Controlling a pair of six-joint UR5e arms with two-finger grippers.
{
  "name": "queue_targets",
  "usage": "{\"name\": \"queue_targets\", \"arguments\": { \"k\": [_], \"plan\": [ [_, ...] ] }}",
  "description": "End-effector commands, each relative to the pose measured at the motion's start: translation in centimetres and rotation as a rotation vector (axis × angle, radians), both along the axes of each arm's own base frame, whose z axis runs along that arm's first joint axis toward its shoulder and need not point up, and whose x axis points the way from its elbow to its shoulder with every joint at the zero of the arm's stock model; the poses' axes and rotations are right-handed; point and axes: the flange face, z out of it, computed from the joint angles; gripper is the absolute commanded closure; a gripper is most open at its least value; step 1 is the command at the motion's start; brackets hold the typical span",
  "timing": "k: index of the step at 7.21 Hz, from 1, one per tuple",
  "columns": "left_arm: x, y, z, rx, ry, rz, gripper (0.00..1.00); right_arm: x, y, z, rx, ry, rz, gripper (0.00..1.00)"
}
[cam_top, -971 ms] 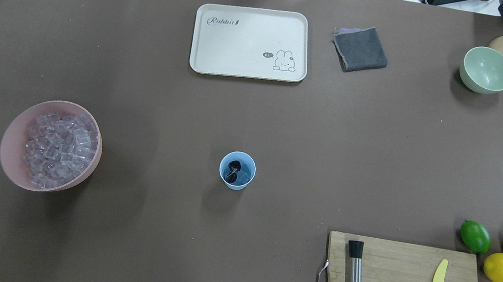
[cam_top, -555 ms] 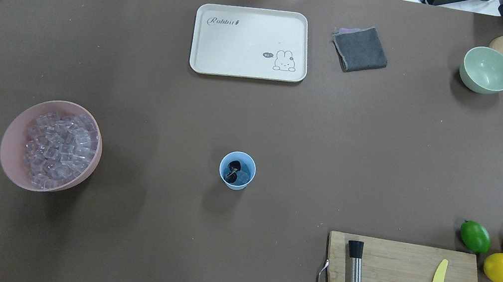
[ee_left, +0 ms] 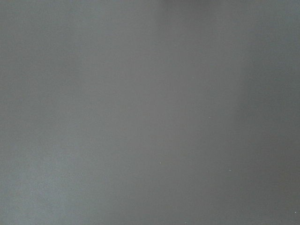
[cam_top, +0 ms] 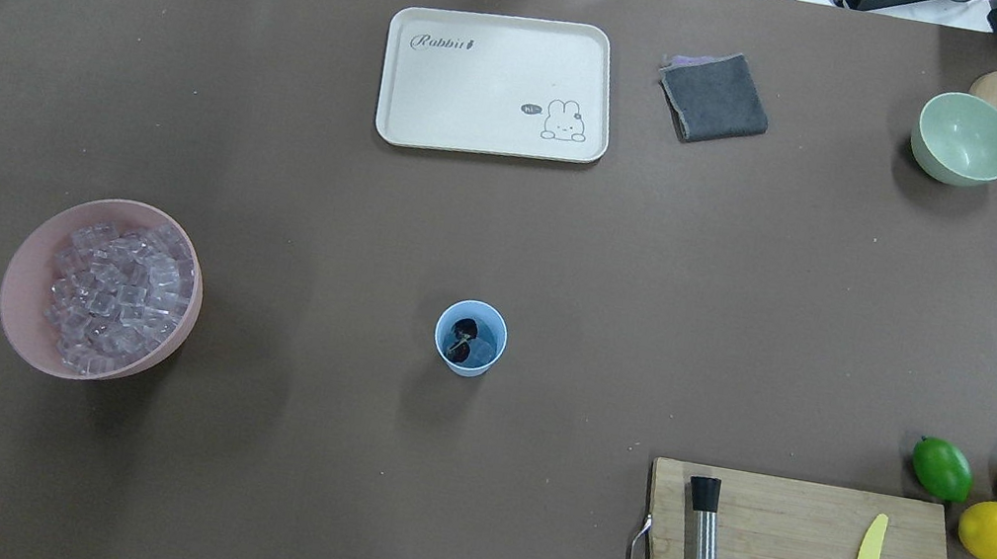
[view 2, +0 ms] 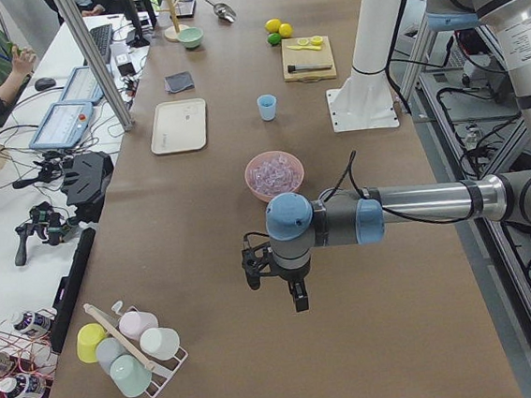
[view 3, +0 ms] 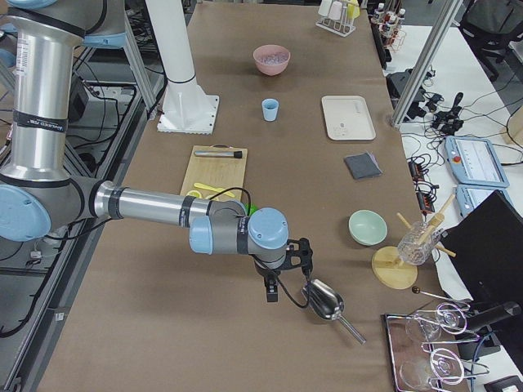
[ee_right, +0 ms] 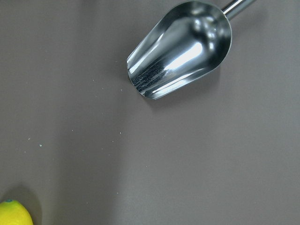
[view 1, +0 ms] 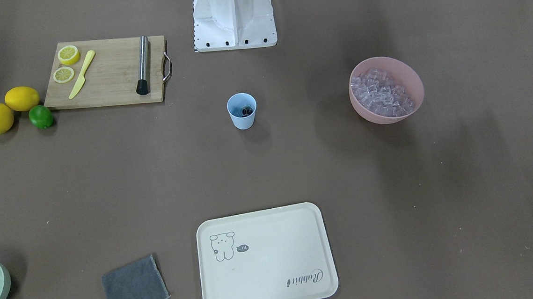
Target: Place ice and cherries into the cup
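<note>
Cup [cam_top: 470,338]: being seen upright in the middle of the table [cam_top: 273,184], well apart from both tools.
Contents: the cherries [cam_top: 462,332] are being shown inside the cup, with a little ice [cam_top: 481,351] beside them, so the task is being judged done or nearly so.
Pink bowl [cam_top: 22,284]: the remaining ice is being carried here, between the left tool and the cup.
Left tool [view 2: 288,291]: being hung over bare table near the bowl, with the cup lying beyond the bowl. Its fingers are apart.
Right tool [view 3: 272,287]: being hung just beside the metal scoop [ee_right: 180,49], whose handle is running away from the tool. The cup is lying far off, past the cutting board [view 3: 216,171]. Its fingers are apart.
Nearer arm: cannot be settled. If more ice is wanted, the right is being judged better placed for the scoop.
</note>
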Motion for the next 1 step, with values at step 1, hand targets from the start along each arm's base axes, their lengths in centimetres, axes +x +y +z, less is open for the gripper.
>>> {"name": "queue_targets", "arguments": {
  "k": [1],
  "plan": [
    [0.0, -0.08, -0.11, 0.003, 0.0, 0.0, 0.0, 0.06, -0.03, -0.58, 0.011, 0.0, 0.002, 0.0]
  ]
}}
